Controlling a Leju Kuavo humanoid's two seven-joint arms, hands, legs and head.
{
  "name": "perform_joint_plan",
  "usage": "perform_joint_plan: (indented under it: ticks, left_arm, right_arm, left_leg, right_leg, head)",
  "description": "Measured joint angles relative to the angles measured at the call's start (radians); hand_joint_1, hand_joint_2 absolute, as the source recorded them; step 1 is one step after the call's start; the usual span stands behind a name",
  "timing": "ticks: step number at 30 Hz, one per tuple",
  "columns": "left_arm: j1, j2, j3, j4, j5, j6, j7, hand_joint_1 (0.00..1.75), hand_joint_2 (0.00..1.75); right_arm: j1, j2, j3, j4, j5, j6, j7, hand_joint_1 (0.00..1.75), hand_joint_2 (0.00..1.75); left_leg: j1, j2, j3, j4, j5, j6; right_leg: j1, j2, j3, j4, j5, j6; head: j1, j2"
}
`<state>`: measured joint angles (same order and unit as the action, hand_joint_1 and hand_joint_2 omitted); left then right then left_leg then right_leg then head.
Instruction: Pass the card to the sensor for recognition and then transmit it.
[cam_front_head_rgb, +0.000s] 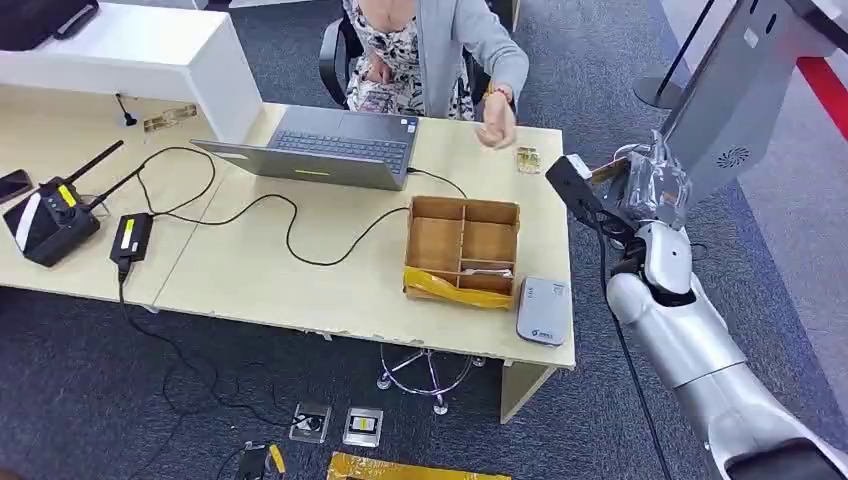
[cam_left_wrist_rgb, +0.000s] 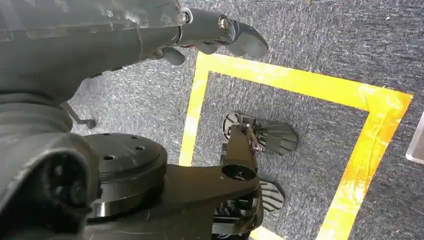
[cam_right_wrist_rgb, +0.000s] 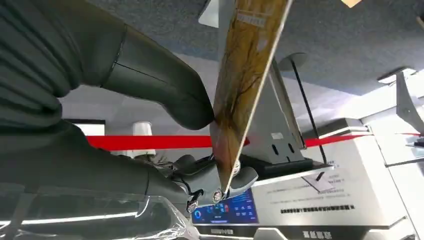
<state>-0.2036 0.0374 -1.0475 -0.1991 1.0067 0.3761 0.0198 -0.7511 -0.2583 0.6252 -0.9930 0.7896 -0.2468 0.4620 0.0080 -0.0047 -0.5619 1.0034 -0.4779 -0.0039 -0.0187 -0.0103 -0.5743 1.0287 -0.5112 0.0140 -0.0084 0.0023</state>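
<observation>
While the right arm is raised off the table's right end, a card is pinched in the right hand, clamped between the thick thumb and the darker fingers, as the right wrist view shows. The card is printed in golden brown and is seen almost edge-on there; in the head view a sliver of it is seen at the hand, beyond the right edge of the table and near the foot of a tilted grey kiosk panel. The grey sensor pad is lying flat at the near right corner of the table, just beside a wooden divided box, and is well apart from the held card. A second small card is lying on the far side of the table near a seated person's hand. An open laptop is set at the far edge. The left hand is hung over grey carpet marked with yellow tape; nothing is held in it, and its fingers appear slightly curled and apart.
</observation>
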Motion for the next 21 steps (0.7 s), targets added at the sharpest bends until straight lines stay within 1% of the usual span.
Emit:
perform_joint_plan:
  ticks: [5, 14, 18, 21]
  left_arm:
    - [0.000, 0.000, 0.000, 0.000, -0.011, 0.000, 0.001, 0.00, 0.00]
    - [0.000, 0.000, 0.000, 0.000, -0.022, -0.003, 0.004, 0.00, 0.00]
    - [0.002, 0.000, 0.000, 0.000, -0.024, -0.007, 0.005, 0.00, 0.00]
    - [0.004, 0.001, 0.000, 0.000, -0.028, -0.008, 0.011, 0.00, 0.00]
  right_arm:
    - [0.002, -0.003, 0.000, -0.002, -0.019, -0.002, 0.009, 1.75, 1.75]
    - [0.019, -0.031, 0.000, -0.035, -0.027, 0.008, 0.029, 1.75, 1.75]
    - [0.042, -0.053, 0.000, -0.052, -0.030, 0.024, 0.048, 1.75, 1.75]
    - [0.074, -0.072, 0.000, -0.067, -0.037, 0.024, 0.048, 1.75, 1.75]
  left_leg:
    - [0.000, 0.000, 0.000, 0.000, 0.000, 0.000]
    - [0.000, 0.000, 0.000, 0.000, 0.000, 0.000]
    - [0.000, 0.000, 0.000, 0.000, 0.000, 0.000]
    - [0.000, 0.000, 0.000, 0.000, 0.000, 0.000]
  right_leg:
    - [0.000, 0.000, 0.000, 0.000, 0.000, 0.000]
    - [0.000, 0.000, 0.000, 0.000, 0.000, 0.000]
    - [0.000, 0.000, 0.000, 0.000, 0.000, 0.000]
    - [0.000, 0.000, 0.000, 0.000, 0.000, 0.000]
  head:
    - [0.000, 0.000]
    - [0.000, 0.000]
    - [0.000, 0.000]
    - [0.000, 0.000]
